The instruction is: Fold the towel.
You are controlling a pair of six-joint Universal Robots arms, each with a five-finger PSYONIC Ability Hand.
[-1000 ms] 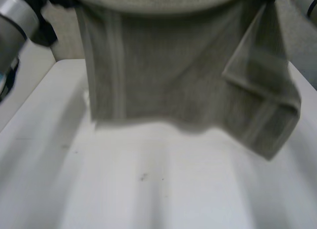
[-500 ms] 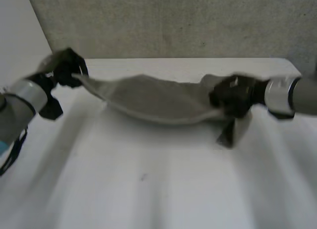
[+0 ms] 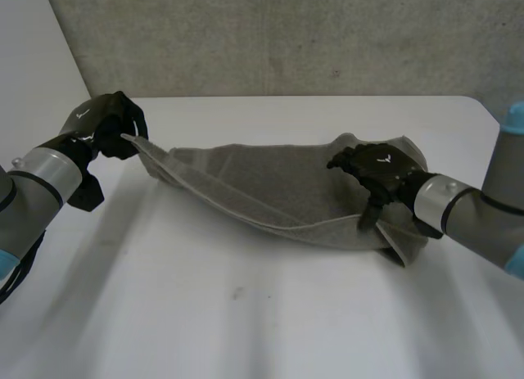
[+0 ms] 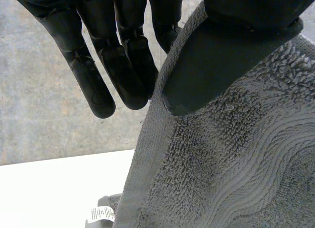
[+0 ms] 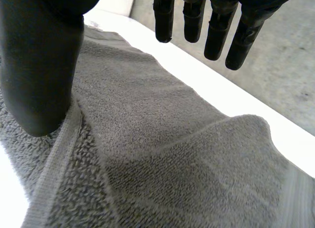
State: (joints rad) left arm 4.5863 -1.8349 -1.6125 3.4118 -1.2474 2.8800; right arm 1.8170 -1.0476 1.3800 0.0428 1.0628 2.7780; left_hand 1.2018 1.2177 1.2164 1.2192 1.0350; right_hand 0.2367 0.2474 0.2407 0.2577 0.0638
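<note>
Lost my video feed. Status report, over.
Left hand pinching towel corner, raised. Right hand open, thumb on towel's other end. Towel sagging onto table. Nothing in the way.

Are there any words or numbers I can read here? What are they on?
None can be read.
The tag on the towel: print too small to read.
A white mark on the left hand, another on the right hand: too small to read.
</note>
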